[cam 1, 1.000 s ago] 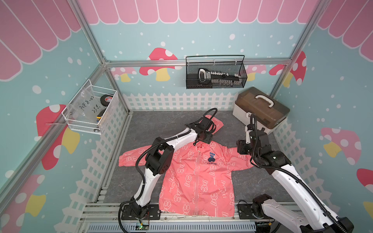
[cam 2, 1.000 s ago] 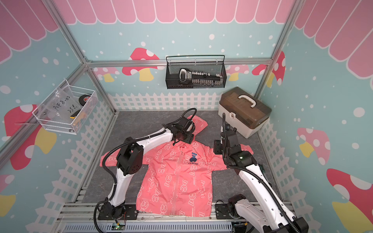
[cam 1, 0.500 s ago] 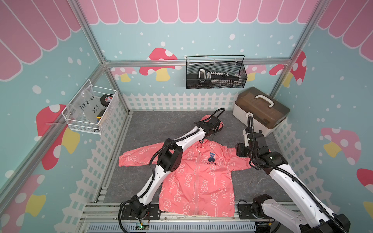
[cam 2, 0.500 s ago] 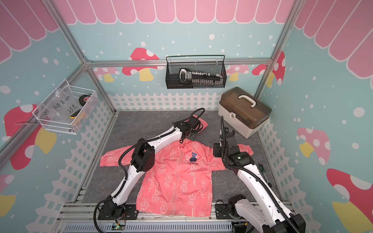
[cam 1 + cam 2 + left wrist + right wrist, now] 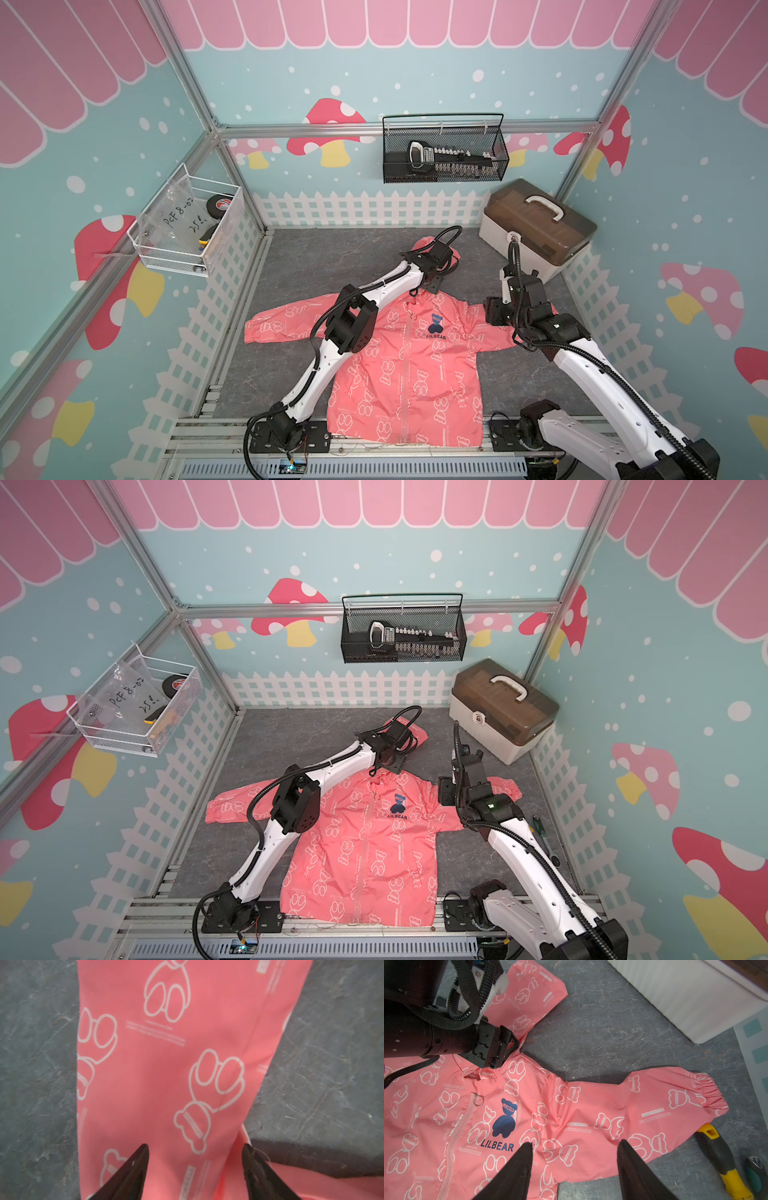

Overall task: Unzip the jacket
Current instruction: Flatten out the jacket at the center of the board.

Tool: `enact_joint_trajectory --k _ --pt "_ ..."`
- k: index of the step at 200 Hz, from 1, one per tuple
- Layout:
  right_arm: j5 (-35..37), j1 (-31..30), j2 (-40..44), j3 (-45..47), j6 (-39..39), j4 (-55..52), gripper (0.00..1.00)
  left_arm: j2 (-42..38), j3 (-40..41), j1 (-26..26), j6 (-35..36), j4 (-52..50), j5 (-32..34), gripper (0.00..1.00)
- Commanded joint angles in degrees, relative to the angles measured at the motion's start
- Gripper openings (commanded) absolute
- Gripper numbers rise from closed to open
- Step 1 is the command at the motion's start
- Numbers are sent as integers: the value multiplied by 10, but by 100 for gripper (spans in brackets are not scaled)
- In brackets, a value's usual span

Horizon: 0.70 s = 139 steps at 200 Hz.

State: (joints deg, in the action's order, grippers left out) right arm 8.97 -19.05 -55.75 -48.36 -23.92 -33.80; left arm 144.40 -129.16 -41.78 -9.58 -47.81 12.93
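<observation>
Looking at the jacket (image 5: 399, 365): thin, smooth coral-pink cloth with a slight sheen and white outline bears. It lies flat and front up in the middle of the counter (image 5: 316, 257), a dark grey, veined stone-look surface.

The long axis runs from the hem at the near rail by my arm bases to the hood (image 5: 424, 243), which points at the back wall. Both sleeves are spread out sideways, and the one on my right ends in a gathered elastic cuff (image 5: 708, 1093). A navy bear logo (image 5: 505, 1120) with "LILBEAR" sits on the chest.

The zipper (image 5: 452, 1136) has pink teeth and runs down the centre along that axis, closed up to the collar. Its small metal pull ring (image 5: 478, 1101) lies flat just below the collar.

The left end effector (image 5: 195, 1147) is at the collar and hood, jaws wide apart with nothing between them but flat hood cloth. I can't tell whether the tips touch it. The right end effector (image 5: 575, 1144) hovers over the shoulder seam on my right, jaws likewise spread and gripping nothing.

A toolbox (image 5: 536, 230) with a white ribbed plastic base and a brown lid sits in the far right corner. A screwdriver (image 5: 720, 1157) with a yellow-and-black handle lies near the cuff.
</observation>
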Motion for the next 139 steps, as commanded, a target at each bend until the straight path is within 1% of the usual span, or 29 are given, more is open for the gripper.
enact_joint_trajectory --k 1,22,53,68,72,90,109,116,139 --pt "-7 4 3 11 -3 5 65 -14 -9 -7 32 15 -38 72" --pt "-10 4 4 13 -6 4 64 -2 -20 -12 37 14 -22 73" --pt "-15 4 12 22 -13 5 65 23 -49 -9 11 0 48 73" --pt "-20 4 15 31 -20 8 64 33 -61 -9 0 -2 50 72" --pt "-22 4 15 33 -22 8 64 35 -63 -9 -3 -2 66 72" --pt "-31 4 17 45 -30 12 64 43 -71 -9 -13 -2 74 69" --pt "-35 4 21 53 -33 11 64 50 -76 -9 -9 -2 57 68" --pt "-34 4 24 56 -33 12 64 49 -75 -9 -3 -1 29 68" --pt "-31 4 26 59 -32 11 64 45 -69 -11 6 4 -8 69"
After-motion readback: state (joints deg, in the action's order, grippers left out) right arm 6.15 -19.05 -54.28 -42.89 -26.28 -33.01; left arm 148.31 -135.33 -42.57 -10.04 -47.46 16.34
